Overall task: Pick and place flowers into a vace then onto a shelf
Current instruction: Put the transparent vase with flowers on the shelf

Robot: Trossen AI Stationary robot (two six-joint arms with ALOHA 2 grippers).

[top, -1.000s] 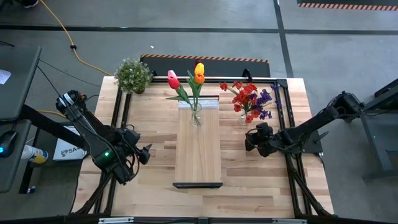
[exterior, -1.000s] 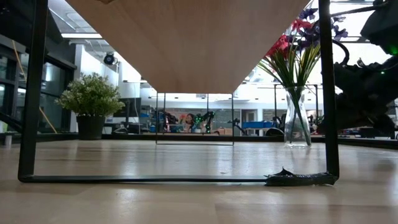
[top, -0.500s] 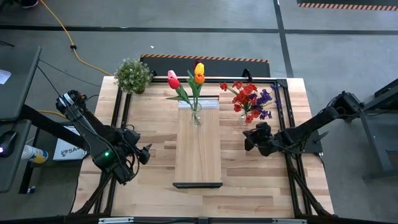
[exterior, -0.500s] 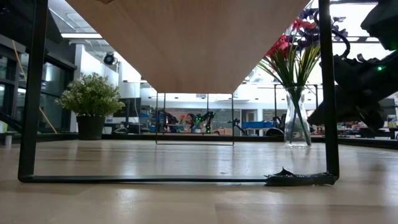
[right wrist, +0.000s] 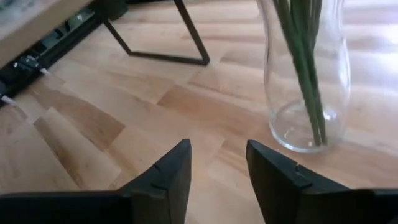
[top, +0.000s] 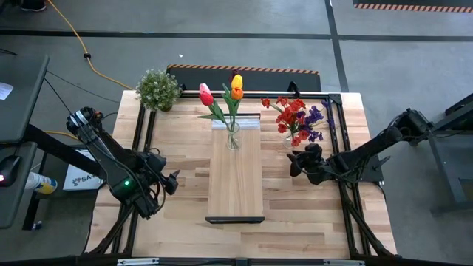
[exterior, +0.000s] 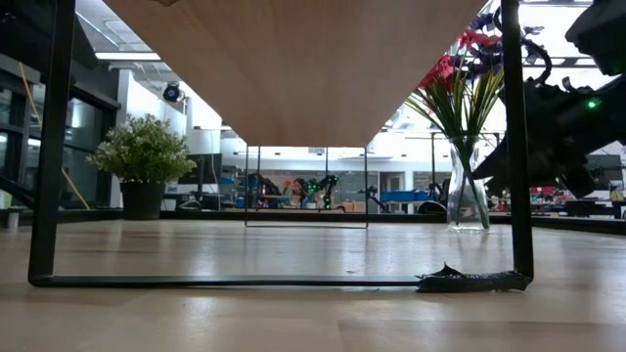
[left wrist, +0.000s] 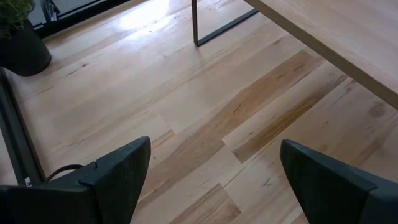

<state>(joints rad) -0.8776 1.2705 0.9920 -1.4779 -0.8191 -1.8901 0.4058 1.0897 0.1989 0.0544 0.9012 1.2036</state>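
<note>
Right gripper [top: 294,164], jaws parted and empty, is positioned just beside the upright glass vase [right wrist: 305,74] of red and purple flowers [top: 297,118]; left gripper [top: 174,182], open, is well apart.

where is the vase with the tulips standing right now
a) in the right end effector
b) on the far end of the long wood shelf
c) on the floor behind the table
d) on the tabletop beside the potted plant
b: in the high view the glass vase of tulips stands on the shelf at its far end, clear of the potted plant, while the right end effector holds nothing.
</note>
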